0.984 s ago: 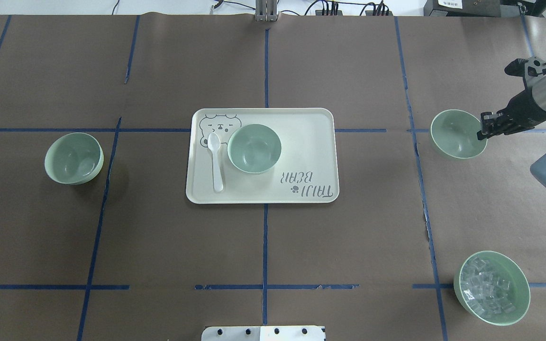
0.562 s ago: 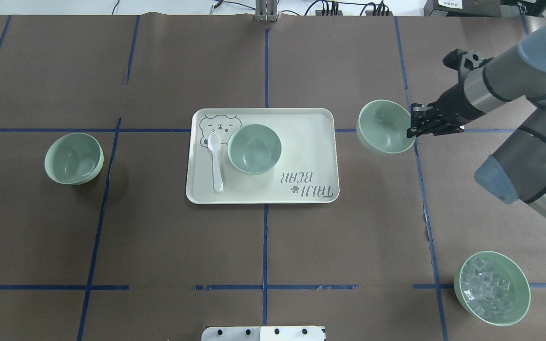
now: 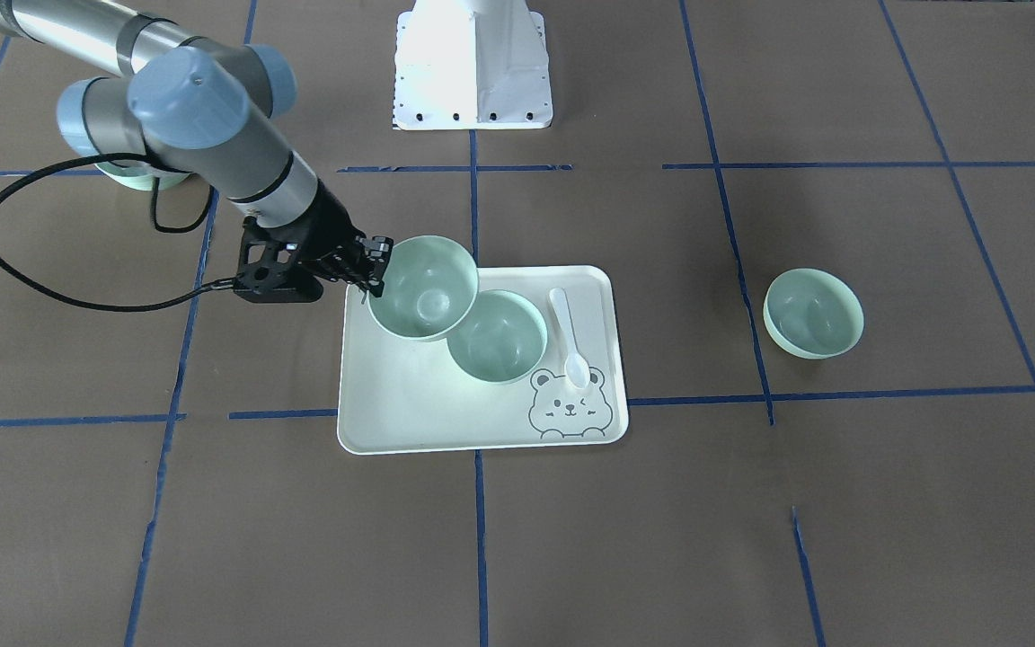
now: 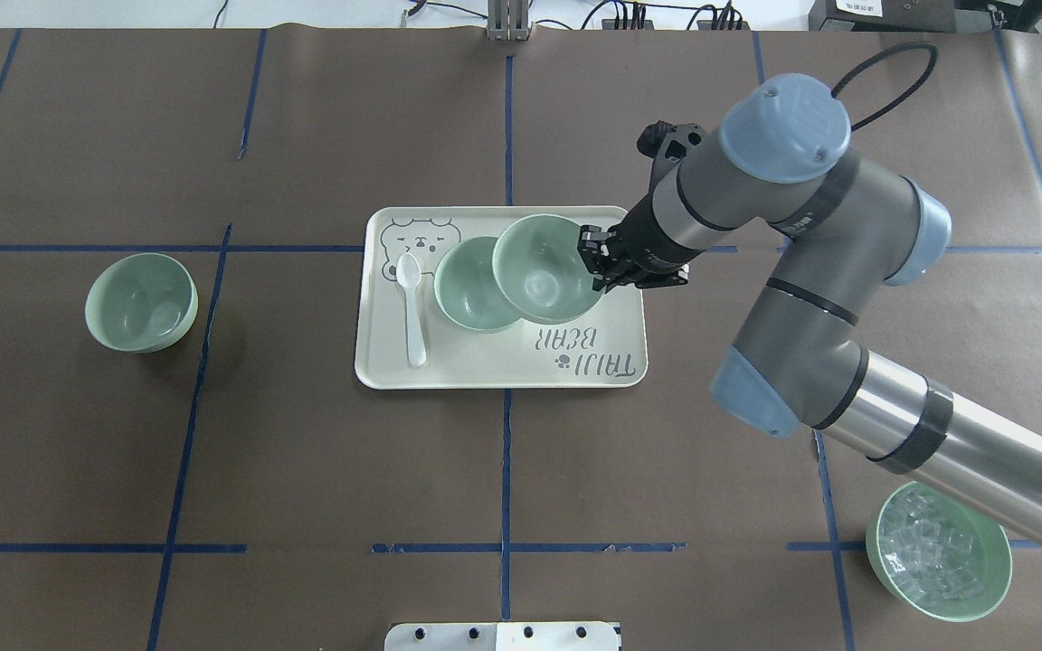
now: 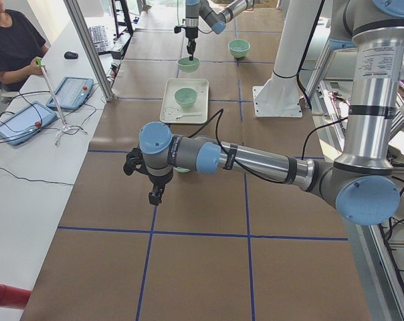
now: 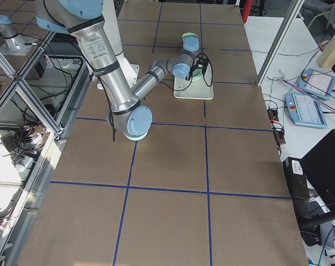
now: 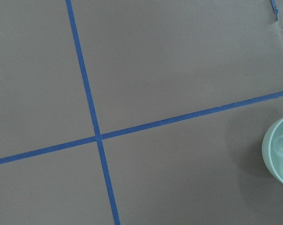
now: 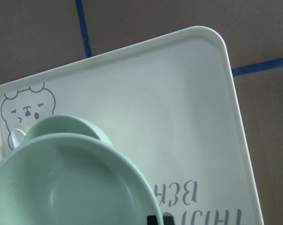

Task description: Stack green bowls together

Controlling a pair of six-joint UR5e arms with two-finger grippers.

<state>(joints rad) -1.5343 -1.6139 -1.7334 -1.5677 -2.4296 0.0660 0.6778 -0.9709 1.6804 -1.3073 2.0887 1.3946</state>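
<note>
My right gripper (image 4: pixel 595 262) is shut on the rim of a pale green bowl (image 4: pixel 544 268) and holds it tilted just above the cream tray (image 4: pixel 485 366). This held bowl (image 3: pixel 423 288) overlaps the right edge of a second green bowl (image 4: pixel 467 287) that stands on the tray. The right wrist view shows the held bowl (image 8: pixel 71 187) close up, with the tray bowl's rim (image 8: pixel 76 123) behind it. A third green bowl (image 4: pixel 141 301) stands alone on the table at the left. My left gripper (image 5: pixel 154 196) hangs above the table near that bowl; I cannot tell whether it is open or shut.
A white spoon (image 4: pixel 411 307) lies on the tray left of the bowls. A mint bowl of clear cubes (image 4: pixel 937 551) stands at the near right, partly under my right arm. The robot's base plate (image 4: pixel 503 636) is at the near edge.
My right gripper has carried its bowl leftward from the right side of the table to over the tray, beside the tray bowl. The other bowls have not moved.
</note>
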